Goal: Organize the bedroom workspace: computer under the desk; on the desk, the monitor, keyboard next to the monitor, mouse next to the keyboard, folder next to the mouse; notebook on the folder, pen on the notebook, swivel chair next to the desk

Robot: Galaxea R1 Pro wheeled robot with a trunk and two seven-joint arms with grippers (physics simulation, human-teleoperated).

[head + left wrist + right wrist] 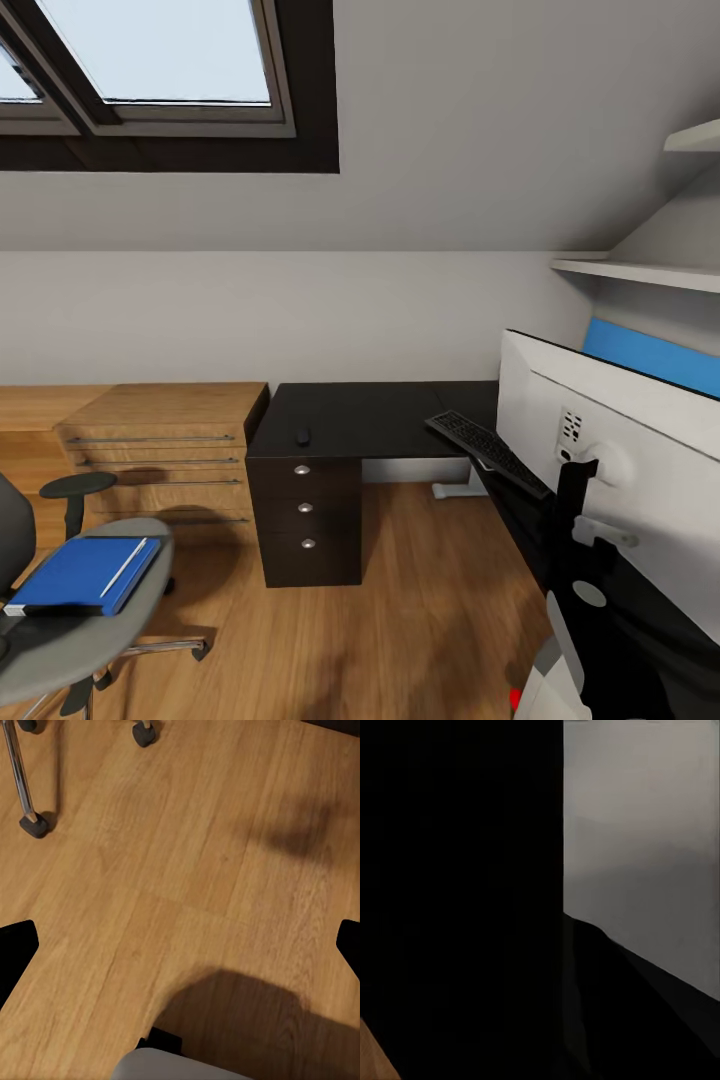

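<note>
An attic bedroom with a sloped white ceiling, a skylight (150, 60) and a wooden floor (400, 600). The left hand (180, 945) hangs over bare floor, its dark fingertips (16, 945) spread wide and holding nothing; a chair caster (34, 825) lies ahead. How the right hand stands I cannot tell. The monitor (620, 450), white back showing, rises close at the right. On the black tabletop (370, 415) beyond rest the keyboard (488, 452) and mouse (302, 436). Well left, the swivel chair (100, 630) carries the blue folder (85, 575) with the pen (124, 566) on it, beside a wooden chest of drawers (160, 450).
</note>
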